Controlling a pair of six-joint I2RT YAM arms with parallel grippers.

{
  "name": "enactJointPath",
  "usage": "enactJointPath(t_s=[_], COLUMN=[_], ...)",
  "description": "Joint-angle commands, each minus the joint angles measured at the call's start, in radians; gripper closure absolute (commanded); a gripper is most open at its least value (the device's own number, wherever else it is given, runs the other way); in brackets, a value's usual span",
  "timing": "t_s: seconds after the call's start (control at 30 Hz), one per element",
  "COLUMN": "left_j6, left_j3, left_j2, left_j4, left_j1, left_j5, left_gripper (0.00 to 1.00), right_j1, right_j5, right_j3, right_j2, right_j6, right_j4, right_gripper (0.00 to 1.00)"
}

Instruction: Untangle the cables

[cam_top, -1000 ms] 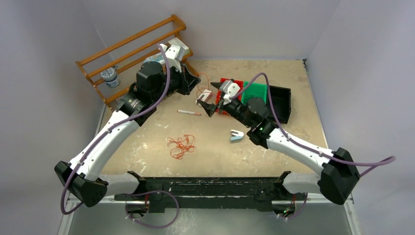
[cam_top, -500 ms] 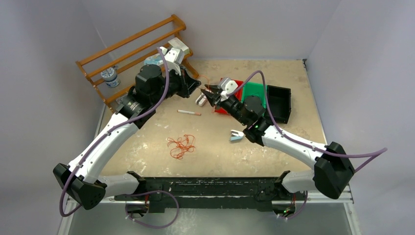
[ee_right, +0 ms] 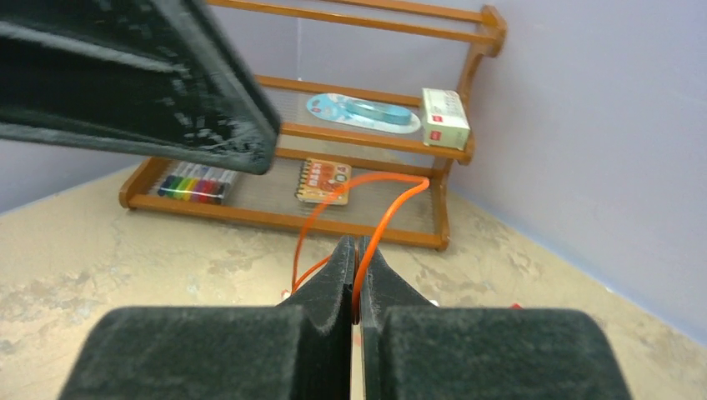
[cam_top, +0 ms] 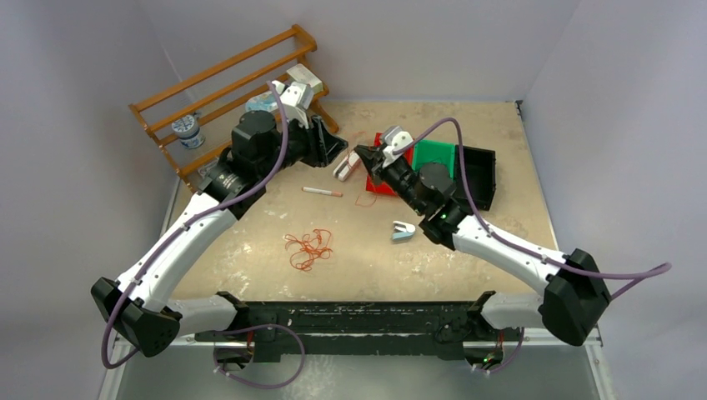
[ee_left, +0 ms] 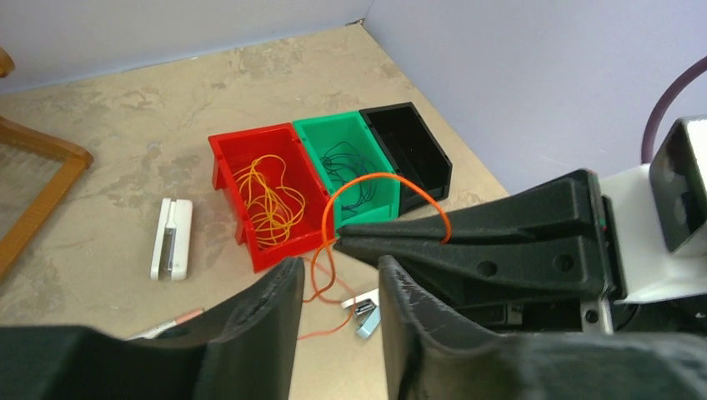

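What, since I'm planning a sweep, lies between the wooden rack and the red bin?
A small white oblong device lies flat on the table, apart from the red bin and the wooden rack; the left wrist view shows it.

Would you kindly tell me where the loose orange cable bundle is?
In the top view, the orange cable bundle lies left of centre on the table, on the pen's near side.

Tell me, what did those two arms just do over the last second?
The right claw swung farther out to meet the left claw and shut on the orange cable. The left claw opened. The loose orange bunch and the pen stayed put.
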State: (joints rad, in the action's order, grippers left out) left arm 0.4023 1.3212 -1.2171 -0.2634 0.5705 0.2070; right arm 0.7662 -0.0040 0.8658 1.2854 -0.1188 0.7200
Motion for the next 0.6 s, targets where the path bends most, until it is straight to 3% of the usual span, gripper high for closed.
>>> enactJointPath(t_s=[0.0, 0.23, 0.57], left_j6=[0.009, 0.012, 0.021], left_j3=[-0.011, -0.026, -0.036], left_j2=[0.022, 0.006, -0.044], left_j4=[0.057, 0.07, 0.063], left_j1=[-0.001, -0.001, -0.001], left_j5=[-0.001, -0.01, -0.03], left_gripper=[0.58, 0.52, 0.51], right_j1=[-0.039, -0.203, -0.337], right_j5=[0.113, 0.149, 0.412], right_j3=[0.039, 0.018, 0.026], right_j2=[-0.078, -0.204, -0.321], right_j6=[0.066, 0.14, 0.154], right_j4=[-0.065, -0.24, -0.416], right_gripper=[1.0, 1.0, 1.0])
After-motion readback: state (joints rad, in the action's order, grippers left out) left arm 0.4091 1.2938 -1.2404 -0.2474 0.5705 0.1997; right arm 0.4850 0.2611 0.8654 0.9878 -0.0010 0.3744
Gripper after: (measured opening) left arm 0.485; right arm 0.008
